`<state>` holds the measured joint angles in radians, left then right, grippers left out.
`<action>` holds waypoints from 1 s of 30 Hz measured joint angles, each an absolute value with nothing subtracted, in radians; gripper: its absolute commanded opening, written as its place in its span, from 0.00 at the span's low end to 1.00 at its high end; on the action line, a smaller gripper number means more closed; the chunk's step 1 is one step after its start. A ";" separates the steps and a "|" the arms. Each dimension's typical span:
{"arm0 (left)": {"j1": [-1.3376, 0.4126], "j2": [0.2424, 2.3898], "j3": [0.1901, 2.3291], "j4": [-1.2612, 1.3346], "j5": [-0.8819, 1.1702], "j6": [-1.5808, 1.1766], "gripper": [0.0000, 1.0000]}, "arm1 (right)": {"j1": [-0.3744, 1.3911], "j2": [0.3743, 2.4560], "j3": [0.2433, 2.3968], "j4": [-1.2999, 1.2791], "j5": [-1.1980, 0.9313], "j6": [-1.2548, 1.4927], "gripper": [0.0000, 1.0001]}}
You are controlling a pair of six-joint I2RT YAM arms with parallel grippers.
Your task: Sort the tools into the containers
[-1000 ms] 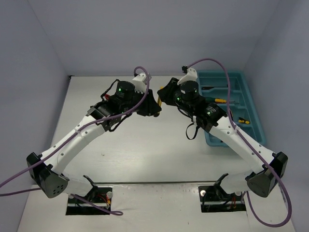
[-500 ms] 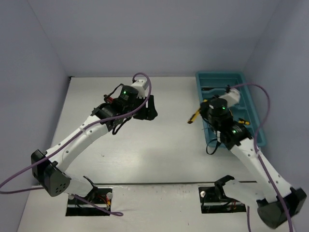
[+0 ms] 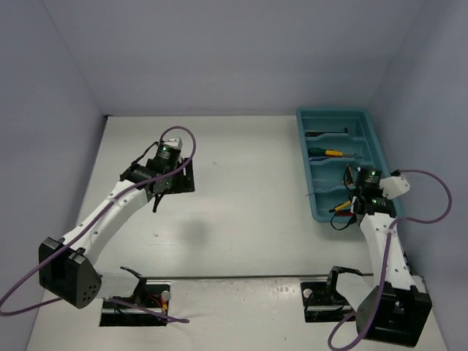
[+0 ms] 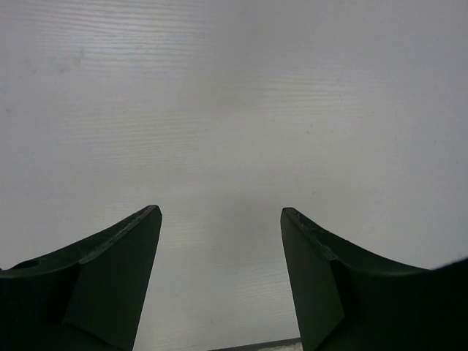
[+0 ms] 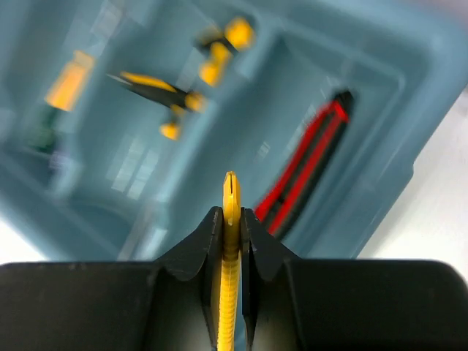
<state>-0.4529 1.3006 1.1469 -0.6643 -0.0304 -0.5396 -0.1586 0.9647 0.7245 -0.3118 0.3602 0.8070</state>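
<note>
While our right gripper is clenched on a thin yellow knife, held edge-on between its fingers, we hang over the near end of the teal tray. Below it a red knife lies along one compartment, and blurred yellow-handled tools lie in the compartments beyond. Our left gripper stands released, jaws apart and holding nothing, above the white table, well apart from the tray.
</note>
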 measured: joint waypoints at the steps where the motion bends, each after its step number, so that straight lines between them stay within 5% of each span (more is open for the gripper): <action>1: -0.440 1.299 1.147 -0.664 -0.035 -0.540 0.64 | -0.168 0.988 0.708 -0.305 0.347 0.814 0.26; 3: -0.414 1.299 1.147 -0.665 -0.047 -0.540 0.64 | -0.176 1.021 0.683 -0.293 0.326 0.829 0.49; 7: -0.357 1.321 1.154 -0.671 -0.059 -0.541 0.64 | -0.178 1.054 0.678 -0.260 0.300 0.846 0.71; 30: -0.165 2.247 1.877 -0.708 -0.065 -0.762 0.64 | -0.079 0.906 0.885 -0.221 0.054 0.658 0.75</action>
